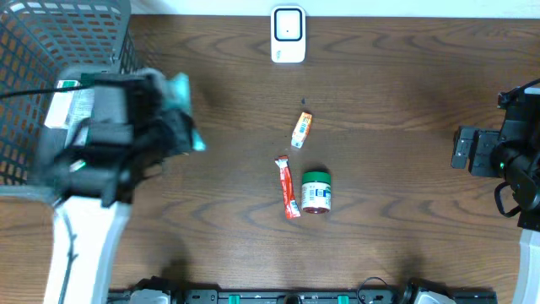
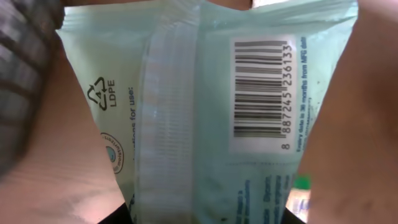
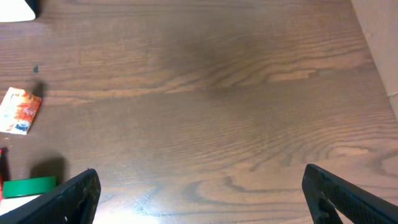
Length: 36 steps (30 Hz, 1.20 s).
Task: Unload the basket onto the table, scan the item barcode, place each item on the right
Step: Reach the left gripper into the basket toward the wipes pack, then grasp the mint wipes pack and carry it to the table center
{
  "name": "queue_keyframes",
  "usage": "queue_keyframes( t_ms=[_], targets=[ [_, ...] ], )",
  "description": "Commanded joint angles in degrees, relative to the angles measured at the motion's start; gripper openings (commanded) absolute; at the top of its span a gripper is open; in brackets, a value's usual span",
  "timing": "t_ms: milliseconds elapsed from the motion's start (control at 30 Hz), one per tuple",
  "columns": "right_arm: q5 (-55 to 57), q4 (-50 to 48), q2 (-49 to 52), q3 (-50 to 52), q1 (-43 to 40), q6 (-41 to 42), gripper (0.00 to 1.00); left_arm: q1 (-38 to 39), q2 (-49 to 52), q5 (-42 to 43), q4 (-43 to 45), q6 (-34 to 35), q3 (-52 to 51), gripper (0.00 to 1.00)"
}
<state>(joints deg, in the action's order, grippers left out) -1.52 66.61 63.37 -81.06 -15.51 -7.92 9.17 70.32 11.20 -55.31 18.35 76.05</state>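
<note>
My left gripper (image 1: 173, 127) is shut on a pale teal plastic packet (image 1: 184, 101), held off the table beside the basket. In the left wrist view the packet (image 2: 186, 112) fills the frame, and its black barcode (image 2: 261, 93) on a white label faces the camera at upper right. The gripper (image 2: 205, 214) grips the packet's lower end, with dark fingertips (image 2: 118, 216) showing at the bottom corners. A white scanner (image 1: 288, 34) stands at the table's far middle edge. My right gripper (image 1: 462, 149) stands open and empty at the right, its fingers (image 3: 62, 199) wide apart over bare wood.
A grey mesh basket (image 1: 34, 51) holding a white item sits at the far left. Mid-table lie an orange and white sachet (image 1: 301, 129), a red stick packet (image 1: 288, 187) and a green-lidded jar (image 1: 316, 192). The sachet (image 3: 18, 111) also shows in the right wrist view.
</note>
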Motion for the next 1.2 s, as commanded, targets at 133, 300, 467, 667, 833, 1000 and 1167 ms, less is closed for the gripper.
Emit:
queue_keyframes(
  t_ms=[133, 300, 467, 667, 833, 1000, 1167],
  targets=[
    [-0.07, 0.07, 0.02, -0.66, -0.42, 0.59, 0.99, 14.73, 20.09, -1.81, 11.47, 3.93, -9.25, 0.38],
    [-0.07, 0.07, 0.02, -0.66, -0.42, 0.61, 0.99, 18.71, 31.54, -1.77, 17.27, 6.99, -9.25, 0.38],
    [-0.07, 0.07, 0.02, -0.66, -0.42, 0.59, 0.99, 19.54, 36.50, -1.77, 20.68, 7.26, -9.25, 0.43],
    [-0.07, 0.07, 0.02, -0.66, -0.42, 0.61, 0.99, 18.34, 34.25, -1.60, 19.04, 5.53, -6.40, 0.78],
    [-0.07, 0.07, 0.02, -0.66, -0.42, 0.61, 0.99, 16.50, 28.20, -1.62, 17.66, 5.51, -4.22, 0.75],
    [-0.07, 0.07, 0.02, -0.66, -0.42, 0.61, 0.99, 17.57, 28.83, -1.57, 17.03, 5.51, -5.22, 0.07],
    [-0.07, 0.07, 0.02, -0.66, -0.42, 0.61, 0.99, 18.64, 32.15, -1.29, 17.22, 5.55, -7.45, 0.08]
  ],
)
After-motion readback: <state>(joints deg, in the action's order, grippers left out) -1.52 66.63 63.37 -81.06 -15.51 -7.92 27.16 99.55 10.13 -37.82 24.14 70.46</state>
